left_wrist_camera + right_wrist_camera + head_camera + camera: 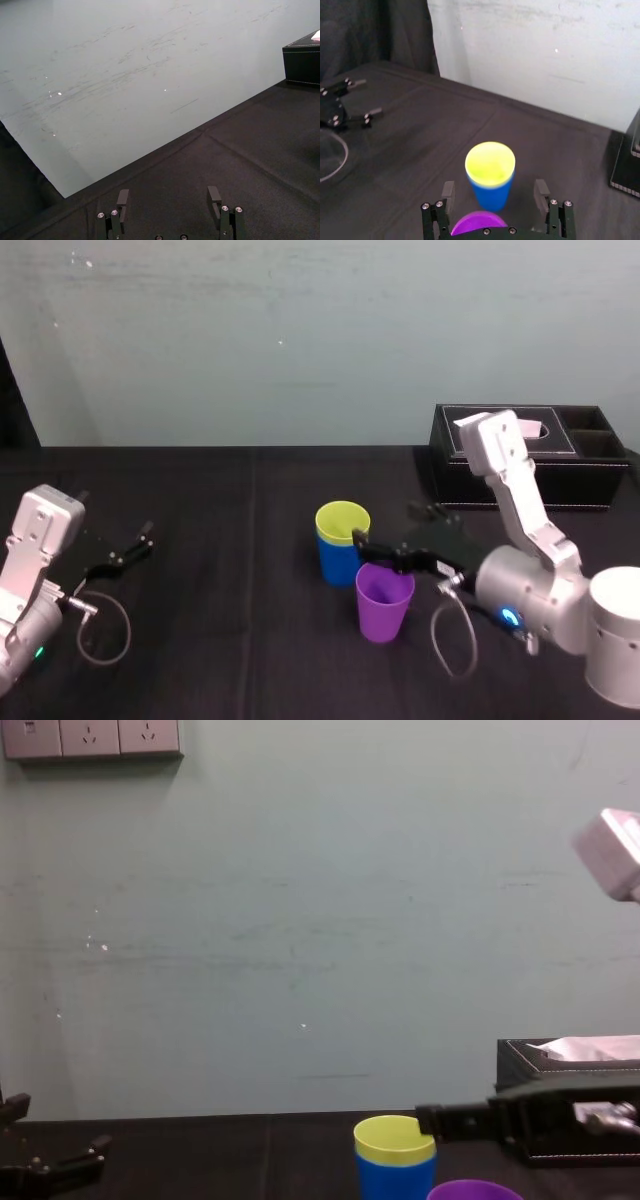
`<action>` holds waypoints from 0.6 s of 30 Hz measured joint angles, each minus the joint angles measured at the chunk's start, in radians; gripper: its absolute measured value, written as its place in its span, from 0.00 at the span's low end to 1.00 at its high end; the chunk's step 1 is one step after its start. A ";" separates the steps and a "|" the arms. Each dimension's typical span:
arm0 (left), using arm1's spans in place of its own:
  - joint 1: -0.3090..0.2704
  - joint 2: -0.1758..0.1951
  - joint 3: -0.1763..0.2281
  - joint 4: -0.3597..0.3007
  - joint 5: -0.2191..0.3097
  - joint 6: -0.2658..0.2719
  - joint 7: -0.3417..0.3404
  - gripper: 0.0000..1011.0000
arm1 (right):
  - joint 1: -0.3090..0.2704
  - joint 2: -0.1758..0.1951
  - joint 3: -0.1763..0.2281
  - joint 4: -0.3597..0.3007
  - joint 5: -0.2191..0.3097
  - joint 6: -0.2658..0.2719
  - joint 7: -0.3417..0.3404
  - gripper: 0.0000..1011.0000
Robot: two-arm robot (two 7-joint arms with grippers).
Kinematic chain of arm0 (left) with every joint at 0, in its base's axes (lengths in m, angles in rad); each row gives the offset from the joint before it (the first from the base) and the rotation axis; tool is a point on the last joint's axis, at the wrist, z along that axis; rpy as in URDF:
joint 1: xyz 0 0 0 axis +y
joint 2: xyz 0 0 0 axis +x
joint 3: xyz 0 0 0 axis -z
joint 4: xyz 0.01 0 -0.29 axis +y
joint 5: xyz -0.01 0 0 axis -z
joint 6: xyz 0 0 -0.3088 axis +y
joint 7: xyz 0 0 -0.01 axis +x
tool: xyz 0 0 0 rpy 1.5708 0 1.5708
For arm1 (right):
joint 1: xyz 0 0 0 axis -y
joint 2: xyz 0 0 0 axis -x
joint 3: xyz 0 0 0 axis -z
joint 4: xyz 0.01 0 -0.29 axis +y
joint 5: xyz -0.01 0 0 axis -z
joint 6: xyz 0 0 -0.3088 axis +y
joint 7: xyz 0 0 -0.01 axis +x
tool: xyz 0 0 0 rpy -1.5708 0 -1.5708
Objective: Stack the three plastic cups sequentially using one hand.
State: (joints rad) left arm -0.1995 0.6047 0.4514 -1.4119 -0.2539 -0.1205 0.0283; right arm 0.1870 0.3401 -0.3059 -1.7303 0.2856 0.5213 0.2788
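We are logging right pincer (494,189) wide open at rim of purple cup (383,605), seemingly gripping nothing; yellow-green cup (342,522) nesting in blue cup (338,562) just beyond; left pincer (170,197) open, well apart.

The yellow-green cup (342,520) sits nested in the blue cup (338,562), both upright. The purple cup (384,602) stands upright just beside them, nearer the robot. The right gripper (368,548) hangs over its rim, jaws spread wide.
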 joint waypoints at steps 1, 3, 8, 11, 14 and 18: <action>0.000 0.000 0.000 0.000 0.000 0.000 0.000 0.99 | -0.012 0.007 0.003 -0.015 0.004 0.010 0.000 0.99; 0.000 0.000 0.000 0.000 0.000 0.000 0.000 0.99 | -0.036 0.022 0.010 -0.046 0.011 0.030 0.000 0.99; 0.000 0.000 0.000 0.000 0.000 0.000 0.000 0.99 | -0.090 0.051 0.024 -0.102 0.021 0.061 -0.005 0.99; 0.000 0.000 0.000 0.000 0.000 0.000 0.000 0.99 | -0.124 0.068 0.032 -0.130 0.023 0.076 -0.010 0.99; 0.000 0.000 0.000 0.000 0.000 0.000 0.000 0.99 | -0.154 0.081 0.038 -0.152 0.021 0.079 -0.017 0.99; 0.000 0.000 0.000 0.000 0.000 0.000 0.000 0.99 | -0.182 0.092 0.042 -0.170 0.012 0.078 -0.023 0.99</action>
State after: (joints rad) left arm -0.1995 0.6047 0.4514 -1.4120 -0.2539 -0.1205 0.0283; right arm 0.0052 0.4323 -0.2638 -1.9001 0.2977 0.5988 0.2561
